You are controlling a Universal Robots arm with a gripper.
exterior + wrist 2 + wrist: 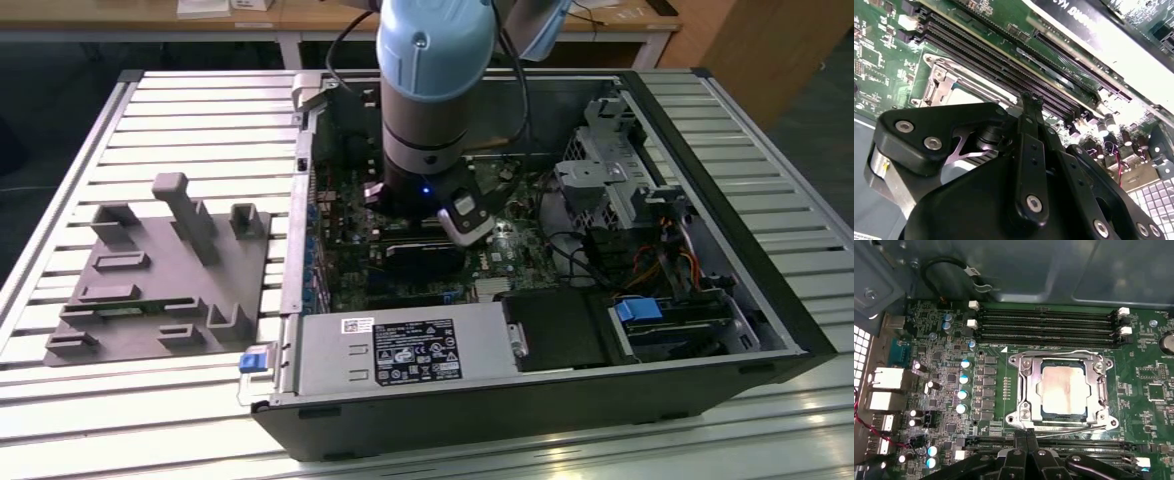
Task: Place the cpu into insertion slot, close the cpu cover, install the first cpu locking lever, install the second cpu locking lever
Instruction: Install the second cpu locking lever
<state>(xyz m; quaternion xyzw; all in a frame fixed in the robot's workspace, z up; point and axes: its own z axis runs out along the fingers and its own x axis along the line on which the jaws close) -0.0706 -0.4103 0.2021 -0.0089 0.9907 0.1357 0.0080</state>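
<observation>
Hand point(1027, 436) pinched shut, empty, just beside cpu cover point(1029, 390) closed over cpu point(1064, 390).

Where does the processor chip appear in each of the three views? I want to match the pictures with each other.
Exterior view: hidden behind the robot arm, which stands over that part of the green board.
First wrist view: the processor chip lies flat in its socket, its pale top in plain sight.
Second wrist view: a pale strip of it shows above the black end effector body.
Shared landmark: the silver cover framing it, in both wrist views.
</observation>
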